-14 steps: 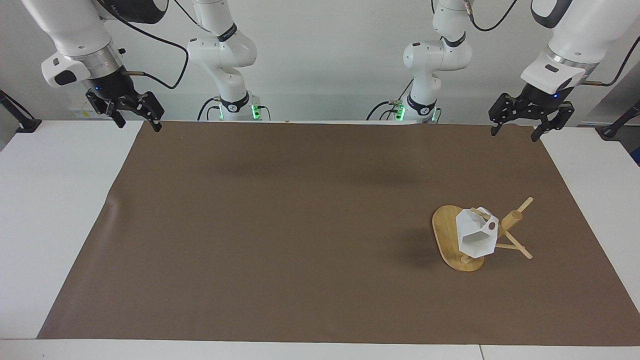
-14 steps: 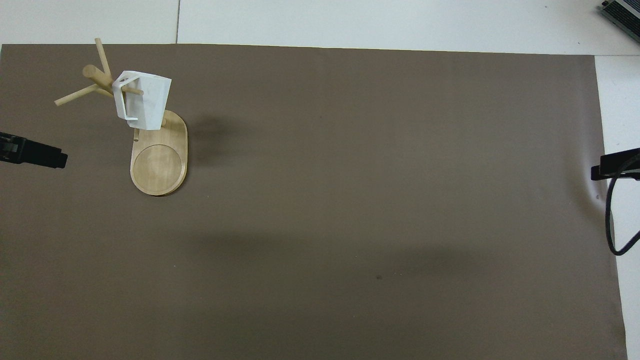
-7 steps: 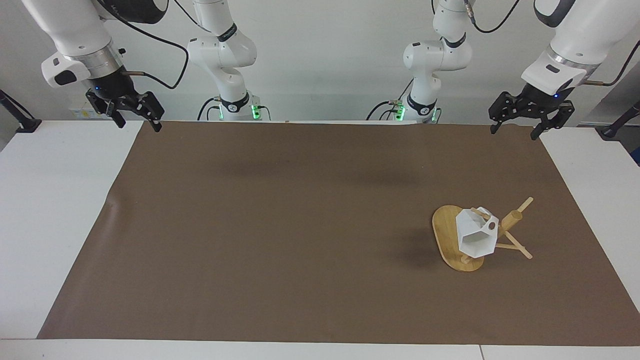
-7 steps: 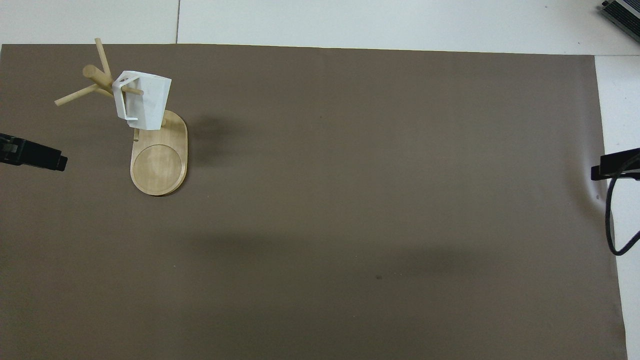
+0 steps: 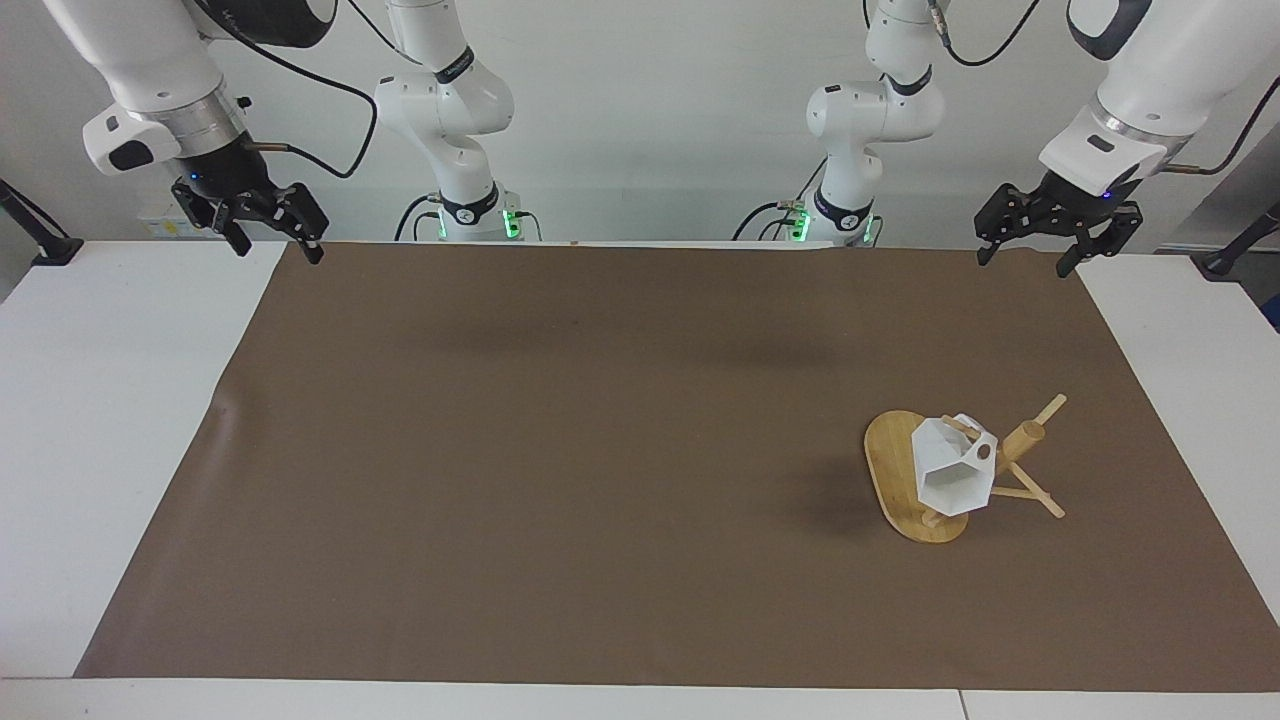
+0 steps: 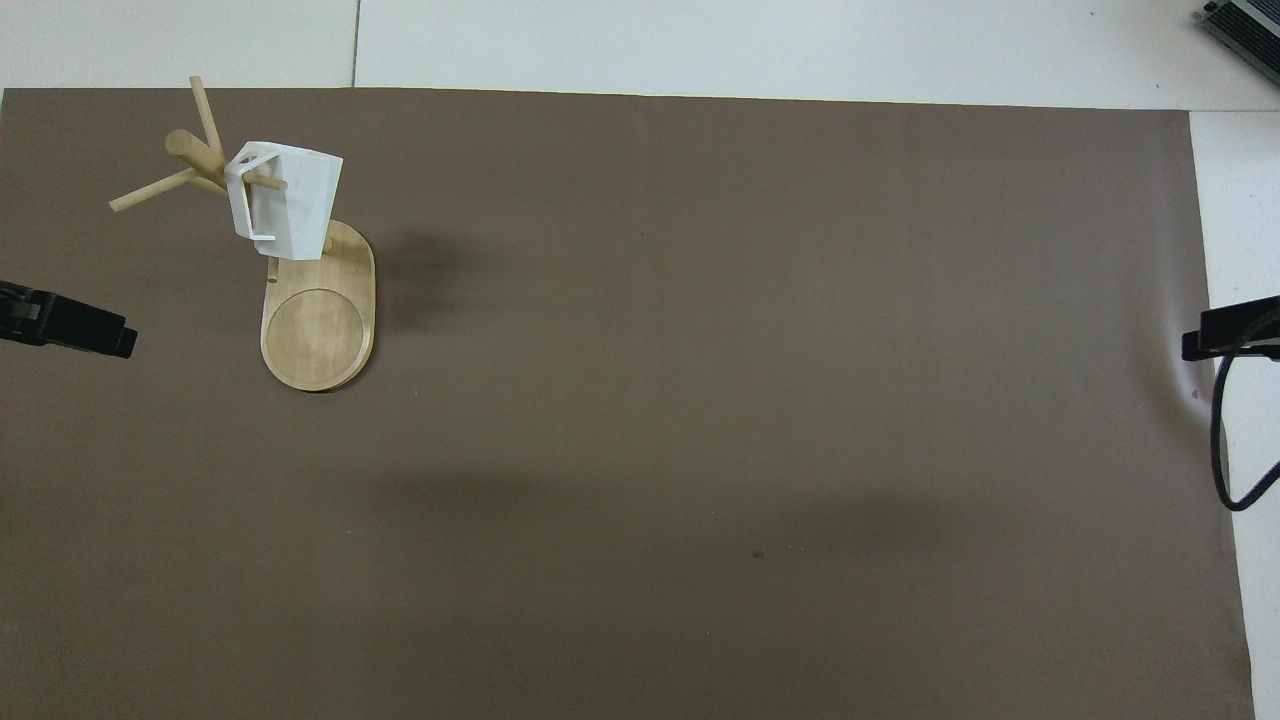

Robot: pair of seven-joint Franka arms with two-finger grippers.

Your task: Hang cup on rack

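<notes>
The white faceted cup (image 5: 952, 468) hangs by its handle on a peg of the bamboo rack (image 5: 895, 470), which stands on the brown mat toward the left arm's end of the table. The cup (image 6: 285, 200) and the rack's oval base (image 6: 318, 325) also show in the overhead view. My left gripper (image 5: 1030, 255) is open and empty, raised over the mat's end near the rack. My right gripper (image 5: 280, 245) is open and empty, raised over the mat's edge at the right arm's end, and waits.
A brown mat (image 5: 640, 460) covers most of the white table (image 5: 110, 400). A black cable (image 6: 1225, 440) hangs by the right gripper's finger (image 6: 1230, 330) at the mat's edge. A grey device (image 6: 1245, 25) lies at the table's corner farthest from the robots.
My left gripper has hardly moved. The cup, the rack and the right gripper have not moved.
</notes>
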